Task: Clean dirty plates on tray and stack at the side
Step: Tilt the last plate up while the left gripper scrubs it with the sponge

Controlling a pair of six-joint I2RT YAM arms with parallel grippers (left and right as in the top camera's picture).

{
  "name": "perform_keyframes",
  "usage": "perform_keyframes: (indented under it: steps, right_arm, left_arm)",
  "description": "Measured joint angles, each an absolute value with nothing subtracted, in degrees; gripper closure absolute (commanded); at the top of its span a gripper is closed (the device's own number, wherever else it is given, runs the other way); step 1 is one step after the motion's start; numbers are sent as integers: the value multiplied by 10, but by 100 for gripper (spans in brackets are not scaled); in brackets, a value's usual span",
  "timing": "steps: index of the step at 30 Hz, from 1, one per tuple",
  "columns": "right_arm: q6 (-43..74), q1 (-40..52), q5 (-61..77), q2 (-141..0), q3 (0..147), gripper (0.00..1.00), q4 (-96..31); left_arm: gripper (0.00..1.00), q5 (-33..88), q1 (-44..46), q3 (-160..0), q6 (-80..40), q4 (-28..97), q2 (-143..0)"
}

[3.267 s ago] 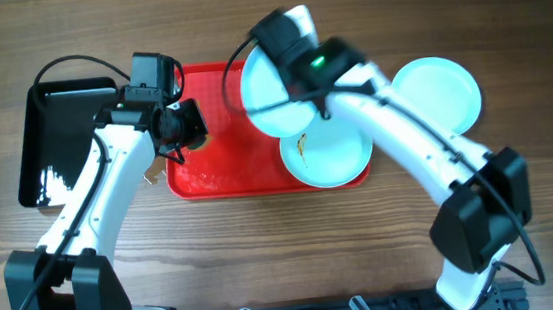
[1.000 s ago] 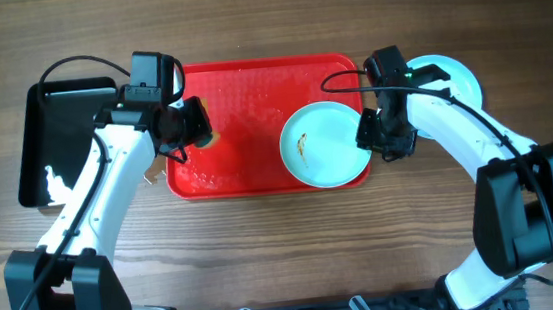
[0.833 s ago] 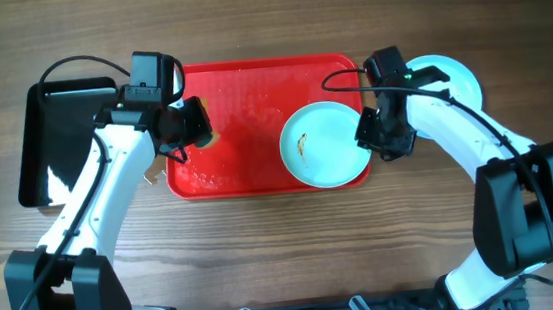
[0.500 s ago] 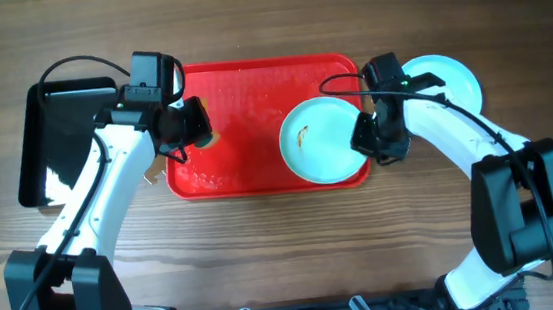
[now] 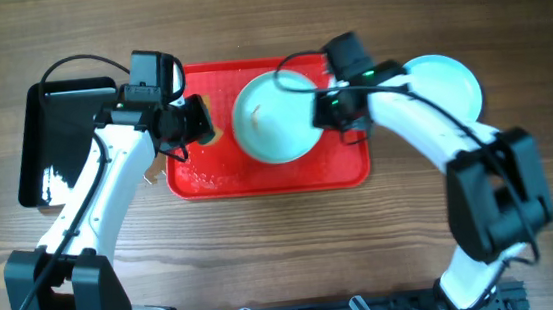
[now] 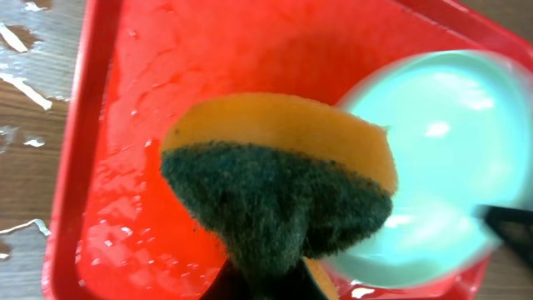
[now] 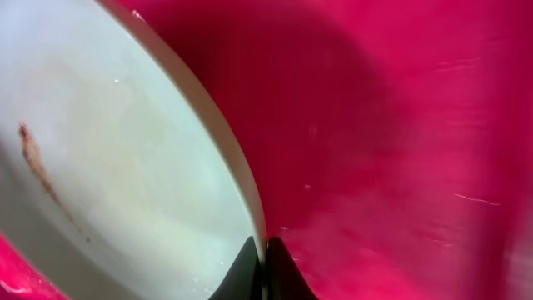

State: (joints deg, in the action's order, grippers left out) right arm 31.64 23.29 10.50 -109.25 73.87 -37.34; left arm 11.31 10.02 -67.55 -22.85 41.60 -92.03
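My right gripper (image 5: 325,111) is shut on the rim of a pale blue plate (image 5: 271,118) and holds it tilted above the red tray (image 5: 258,177). In the right wrist view the plate (image 7: 117,167) carries a thin brown smear at its left, and the jaws (image 7: 265,250) pinch its edge. My left gripper (image 5: 194,124) is shut on a yellow and green sponge (image 6: 275,183) over the tray's left part (image 6: 125,167), close to the plate (image 6: 441,158). Clean plates (image 5: 441,85) lie stacked on the table to the right of the tray.
A black tray (image 5: 50,145) stands on the wooden table to the left of the red tray. Water drops lie on the wood (image 6: 25,75) beside the red tray's left rim. The red tray's floor is wet.
My right gripper has closed on the plate's right rim, lifted it off the tray's right front part and carried it left and back toward the sponge. The left arm has stayed still.
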Motion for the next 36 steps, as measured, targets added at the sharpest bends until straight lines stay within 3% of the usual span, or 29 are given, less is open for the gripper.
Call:
perform_keyframes:
  steps: [6,22,31,36]
  right_arm:
    - [350,312,116,-1150,739,96,-332]
    - [387,302,124,-1152,739,96,-322]
    - [395,300,124,-1152,739,96,-327]
    - [394,300,124,-1152,739,96,-334]
  left_arm:
    - [96,131,130,-675,-229,396,-921]
    - [96,145,161,-675,-236,405,-1058]
    - [96,161,200,-676,-239,349,-1105]
    - [96,61,213,-691,-239,389,-1106]
